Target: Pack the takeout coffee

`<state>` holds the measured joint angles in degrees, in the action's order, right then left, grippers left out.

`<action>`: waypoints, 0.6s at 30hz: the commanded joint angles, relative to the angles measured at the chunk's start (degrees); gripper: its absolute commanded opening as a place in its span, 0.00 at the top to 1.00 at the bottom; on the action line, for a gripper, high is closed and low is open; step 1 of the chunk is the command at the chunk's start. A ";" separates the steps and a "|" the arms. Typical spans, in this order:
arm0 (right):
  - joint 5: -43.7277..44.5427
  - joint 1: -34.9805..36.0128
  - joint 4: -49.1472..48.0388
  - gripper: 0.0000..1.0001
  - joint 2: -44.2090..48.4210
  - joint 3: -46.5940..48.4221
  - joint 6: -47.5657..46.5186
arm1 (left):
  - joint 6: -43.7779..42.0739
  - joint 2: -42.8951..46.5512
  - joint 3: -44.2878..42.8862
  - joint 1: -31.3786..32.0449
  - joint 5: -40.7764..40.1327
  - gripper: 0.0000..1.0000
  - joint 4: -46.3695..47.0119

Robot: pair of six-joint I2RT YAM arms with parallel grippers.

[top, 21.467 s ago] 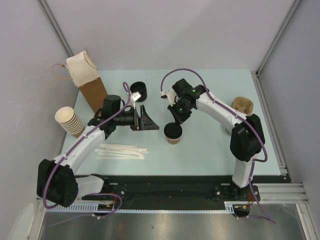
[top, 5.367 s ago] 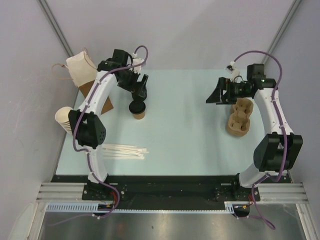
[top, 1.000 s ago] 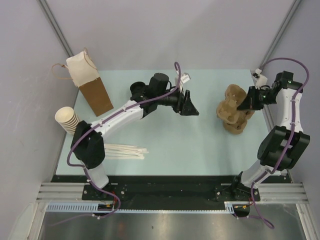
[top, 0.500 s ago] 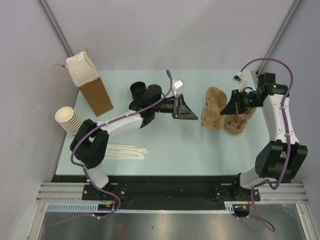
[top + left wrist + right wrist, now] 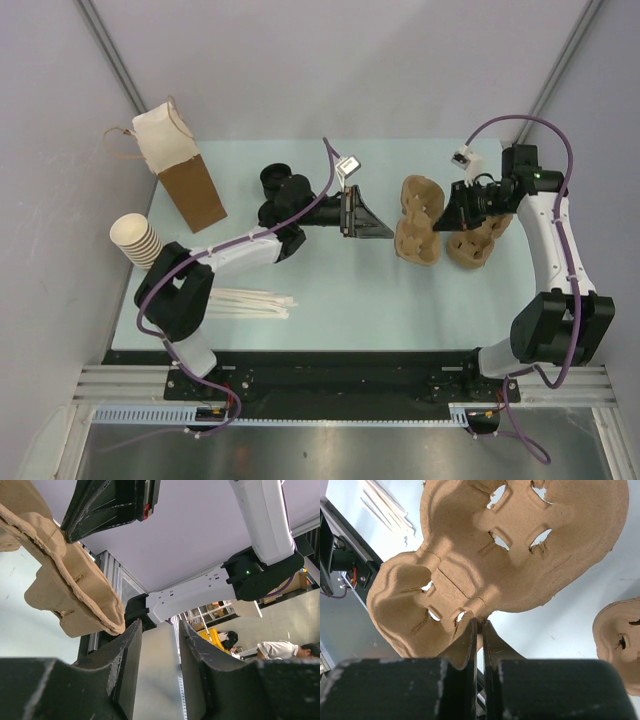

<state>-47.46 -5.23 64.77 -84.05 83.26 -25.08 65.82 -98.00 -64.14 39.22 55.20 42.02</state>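
The takeout coffee is hidden from every view. My right gripper (image 5: 452,218) is shut on the rim of a brown pulp cup carrier (image 5: 418,228), holding it tilted above the table's middle right. In the right wrist view the fingers (image 5: 472,645) pinch the carrier (image 5: 520,555) at its near edge. My left gripper (image 5: 378,226) points at that carrier from the left. It is open, with nothing between its fingers (image 5: 125,665). The carrier's edge (image 5: 75,590) hangs just up and left of the left fingertip, apart from it.
A second pulp carrier (image 5: 482,240) lies at the right of the table. A stack of black lids (image 5: 275,180) and a kraft paper bag (image 5: 185,170) stand at the back left. Cream cups (image 5: 140,240) lie at the left edge, and stir sticks (image 5: 245,300) lie near the front.
My right gripper has carried one carrier leftward off the other. The left gripper has risen and its jaws have narrowed.
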 commanded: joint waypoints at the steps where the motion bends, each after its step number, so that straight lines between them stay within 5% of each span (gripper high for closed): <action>1: 0.26 1.10 -1.40 1.00 2.84 -0.03 0.12 | 0.19 3.07 -0.81 -0.29 0.26 0.60 1.67; 18: -0.70 1.63 -2.63 1.00 2.84 -0.12 1.53 | -0.96 3.95 3.58 -0.11 -1.06 0.62 -0.71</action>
<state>-46.98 -3.84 63.90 -83.18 83.26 -24.14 65.95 -96.71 -61.04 39.18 54.74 40.93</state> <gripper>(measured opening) 0.050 0.379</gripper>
